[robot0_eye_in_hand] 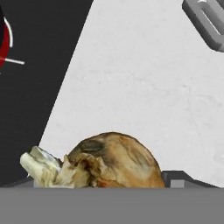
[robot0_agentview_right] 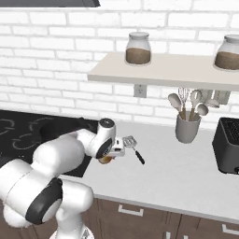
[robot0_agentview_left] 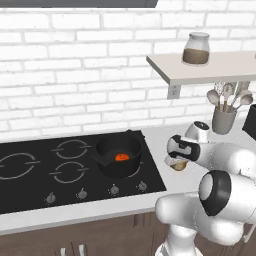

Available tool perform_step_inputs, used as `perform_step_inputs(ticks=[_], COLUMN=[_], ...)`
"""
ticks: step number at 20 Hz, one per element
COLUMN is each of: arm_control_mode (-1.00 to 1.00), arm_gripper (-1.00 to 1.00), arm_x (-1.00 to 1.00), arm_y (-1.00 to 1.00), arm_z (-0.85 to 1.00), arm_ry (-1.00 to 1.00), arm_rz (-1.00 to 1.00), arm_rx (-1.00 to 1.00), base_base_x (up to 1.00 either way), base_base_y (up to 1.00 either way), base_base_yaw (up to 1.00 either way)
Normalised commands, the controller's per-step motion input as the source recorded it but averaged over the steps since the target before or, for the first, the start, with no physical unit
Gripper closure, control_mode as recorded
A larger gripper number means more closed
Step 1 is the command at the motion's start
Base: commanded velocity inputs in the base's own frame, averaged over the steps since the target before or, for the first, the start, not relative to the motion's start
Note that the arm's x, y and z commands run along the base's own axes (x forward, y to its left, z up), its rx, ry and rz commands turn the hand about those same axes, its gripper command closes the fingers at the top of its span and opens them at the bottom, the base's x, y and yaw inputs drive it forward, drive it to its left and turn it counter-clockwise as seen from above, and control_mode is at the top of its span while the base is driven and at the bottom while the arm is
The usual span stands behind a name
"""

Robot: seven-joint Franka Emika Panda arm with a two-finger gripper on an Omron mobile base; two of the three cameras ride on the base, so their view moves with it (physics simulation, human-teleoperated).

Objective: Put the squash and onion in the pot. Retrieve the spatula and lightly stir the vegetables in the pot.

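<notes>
The low black pot [robot0_agentview_left: 119, 156] stands on the right front burner with the orange-red squash [robot0_agentview_left: 121, 157] inside it. Right of the stove, the golden-tan onion [robot0_eye_in_hand: 113, 159] lies on the white counter. My gripper [robot0_eye_in_hand: 100, 181] is lowered over the onion [robot0_agentview_left: 178, 165], open, with a fingertip [robot0_eye_in_hand: 175, 178] close on either side and the onion still resting on the counter. From the right base view, my gripper [robot0_agentview_right: 108, 158] hides most of the onion [robot0_agentview_right: 106, 161]. The grey spatula [robot0_agentview_right: 133, 147] with its dark handle lies flat on the counter just beyond the hand, its head at the hand view's top right [robot0_eye_in_hand: 205, 19].
The black cooktop [robot0_agentview_left: 30, 175] has front knobs and borders the onion on the left. A grey cup of pale spoons [robot0_agentview_right: 186, 126] stands at the wall, a dark toaster [robot0_agentview_right: 228, 144] at far right. A shelf [robot0_agentview_right: 158, 72] with jars hangs overhead.
</notes>
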Motion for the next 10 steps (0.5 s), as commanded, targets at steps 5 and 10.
perform_step_inputs(ticks=[5, 10], arm_control_mode=[-1.00, -1.00], arm_gripper=[1.00, 1.00], arm_x=[-0.64, -0.23], arm_y=[0.11, 0.58], arm_z=[1.00, 1.00], arm_ry=[-0.19, -0.04], arm_rz=[-0.04, -0.01], arm_rx=[0.04, 0.00], base_base_x=[0.00, 0.00], base_base_y=[0.00, 0.00], base_base_yaw=[0.00, 0.00])
